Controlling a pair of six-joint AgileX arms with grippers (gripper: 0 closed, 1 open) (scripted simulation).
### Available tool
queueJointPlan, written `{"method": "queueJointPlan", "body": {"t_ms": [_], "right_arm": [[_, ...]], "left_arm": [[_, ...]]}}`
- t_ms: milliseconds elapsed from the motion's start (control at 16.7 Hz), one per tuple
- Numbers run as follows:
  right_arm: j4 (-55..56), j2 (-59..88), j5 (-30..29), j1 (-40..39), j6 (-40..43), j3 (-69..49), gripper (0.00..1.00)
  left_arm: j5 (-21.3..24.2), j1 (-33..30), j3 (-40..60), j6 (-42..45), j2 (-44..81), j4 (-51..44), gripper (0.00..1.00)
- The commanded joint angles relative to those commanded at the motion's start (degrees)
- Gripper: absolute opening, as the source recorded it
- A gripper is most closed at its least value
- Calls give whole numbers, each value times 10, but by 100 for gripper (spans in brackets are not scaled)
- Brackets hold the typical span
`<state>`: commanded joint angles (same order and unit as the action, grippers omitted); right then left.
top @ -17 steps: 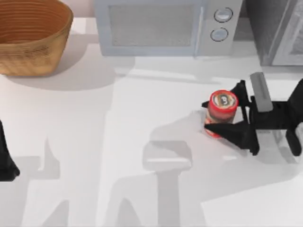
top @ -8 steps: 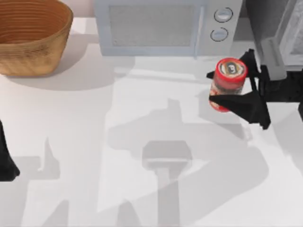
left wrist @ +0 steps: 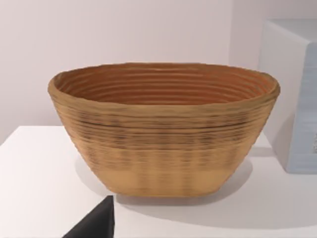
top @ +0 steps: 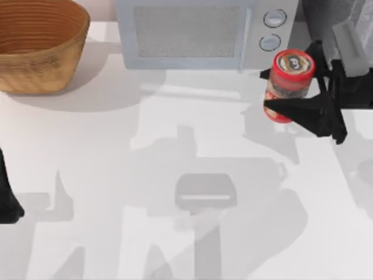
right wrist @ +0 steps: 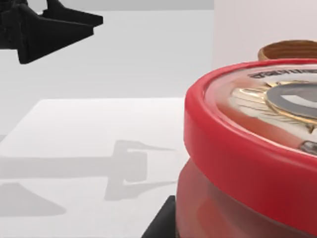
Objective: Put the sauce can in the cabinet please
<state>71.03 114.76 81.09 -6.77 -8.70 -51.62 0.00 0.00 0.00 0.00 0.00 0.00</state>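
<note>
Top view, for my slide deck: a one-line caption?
Right gripper carries the sauce can toward the cabinet, beside the microwave.

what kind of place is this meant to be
Probably a rendered kitchen counter. A pale microwave with two round knobs stands at the back of the white table, beside a woven wicker basket, and the right gripper holds a small red sauce can.

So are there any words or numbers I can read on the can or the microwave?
Sauce can, held by the right gripper near the cabinet: its lid carries a round emblem and a curved line of dark lettering, too blurred to read.
Sauce can's side label: lettering too small to read.
Microwave: two round knobs, no readable marks.
Basket: no text.
Nothing can be quoted.
</note>
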Motion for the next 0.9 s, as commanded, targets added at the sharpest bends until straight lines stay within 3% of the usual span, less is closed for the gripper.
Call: {"method": "queueJointPlan", "body": {"t_ms": [360, 900], "right_arm": [[-28, -31, -29, 4, 2, 20, 0], [-252, -359, -272, 29, -6, 189, 0]], "left_arm": [[0, 0, 0, 0, 0, 0, 100], [0, 0, 0, 0, 0, 0, 100]]}}
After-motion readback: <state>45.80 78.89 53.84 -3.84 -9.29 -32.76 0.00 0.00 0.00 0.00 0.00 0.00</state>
